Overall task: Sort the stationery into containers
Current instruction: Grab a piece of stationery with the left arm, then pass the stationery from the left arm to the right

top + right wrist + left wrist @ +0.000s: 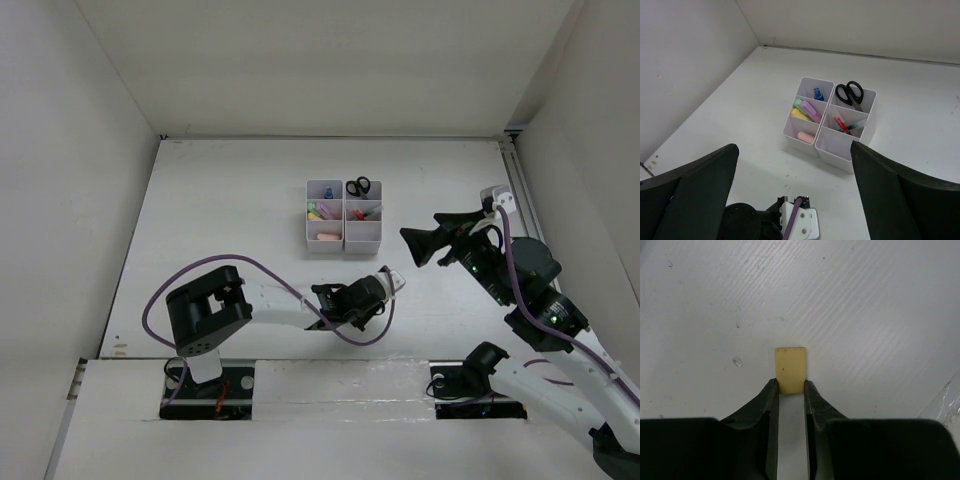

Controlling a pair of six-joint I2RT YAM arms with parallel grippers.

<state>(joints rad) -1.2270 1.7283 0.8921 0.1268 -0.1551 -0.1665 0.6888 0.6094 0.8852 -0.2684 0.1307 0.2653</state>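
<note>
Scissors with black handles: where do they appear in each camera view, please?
Top external: scissors in the organiser's far-right compartment, above centre.
Left wrist: not in view; only tan eraser and table.
Right wrist: scissors upper middle, same compartment.
Shared landmark: the white organiser, top and right wrist.

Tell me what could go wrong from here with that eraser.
1. The left jaws pinch only the near end of the tan eraser, so it may pivot or slip on lifting.
2. The white organiser has small, mostly occupied compartments; the eraser could catch a rim.
3. The open right jaws hang high and off to the right of the organiser, crowding the left arm's path only if they move in.
</note>
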